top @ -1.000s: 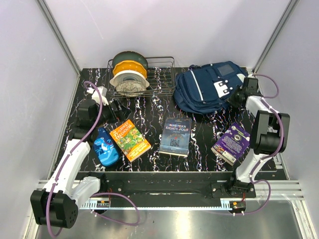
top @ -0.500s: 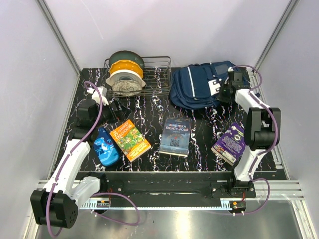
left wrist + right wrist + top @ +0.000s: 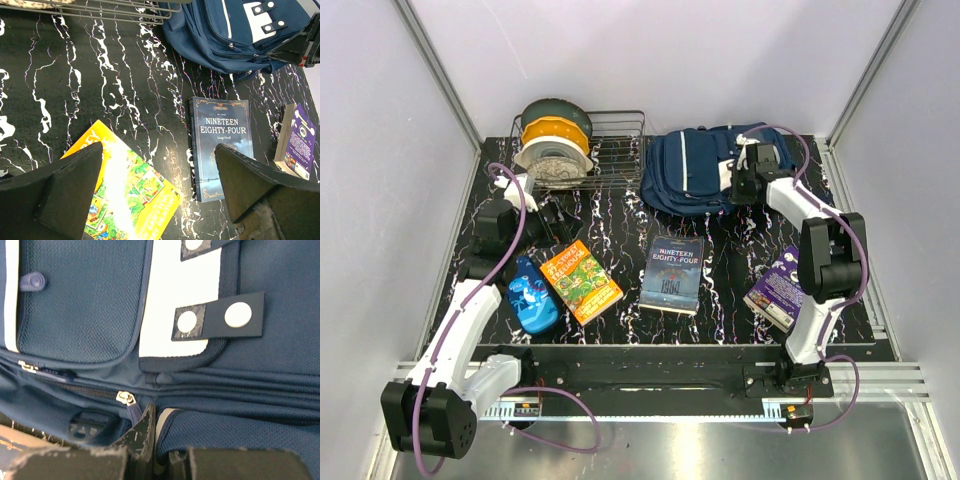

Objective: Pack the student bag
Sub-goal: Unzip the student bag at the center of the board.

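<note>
The right pincer (image 3: 156, 435) is almost closed, seemingly pinching the large navy blue fabric student bag (image 3: 688, 172) directly before it, just below the silver zipper pull (image 3: 125, 398). I judge opening comes first; next it must catch that pull. The left pincer (image 3: 159, 150) gapes wide, empty.

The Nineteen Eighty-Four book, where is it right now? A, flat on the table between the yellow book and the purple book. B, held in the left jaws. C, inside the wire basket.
A: the Nineteen Eighty-Four book lies flat on the table, with the yellow book on one side and the purple book on the other, nearer the arms than the student bag.
</note>
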`<act>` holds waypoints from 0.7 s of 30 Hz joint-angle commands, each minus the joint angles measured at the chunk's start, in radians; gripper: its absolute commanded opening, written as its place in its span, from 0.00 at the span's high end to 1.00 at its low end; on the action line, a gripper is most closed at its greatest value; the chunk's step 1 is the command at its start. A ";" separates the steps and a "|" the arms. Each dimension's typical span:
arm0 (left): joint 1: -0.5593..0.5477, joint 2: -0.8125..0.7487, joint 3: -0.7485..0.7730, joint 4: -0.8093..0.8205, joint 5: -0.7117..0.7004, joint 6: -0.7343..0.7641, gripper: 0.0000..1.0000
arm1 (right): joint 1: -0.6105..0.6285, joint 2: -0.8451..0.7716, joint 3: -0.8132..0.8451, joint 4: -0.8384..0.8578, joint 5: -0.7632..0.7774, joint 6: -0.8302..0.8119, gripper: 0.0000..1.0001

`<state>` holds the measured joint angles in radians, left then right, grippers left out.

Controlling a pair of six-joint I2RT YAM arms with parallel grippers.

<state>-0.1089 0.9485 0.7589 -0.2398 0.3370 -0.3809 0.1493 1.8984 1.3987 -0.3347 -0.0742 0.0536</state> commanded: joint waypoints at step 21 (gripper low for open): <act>-0.693 0.355 0.227 0.212 -0.317 -0.009 0.01 | 0.027 -0.533 -0.343 0.112 0.040 0.632 1.00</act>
<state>-0.7204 1.1957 0.9222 -0.1562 0.1192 -0.3473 0.1730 1.5013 1.0832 -0.2825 -0.0120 0.6018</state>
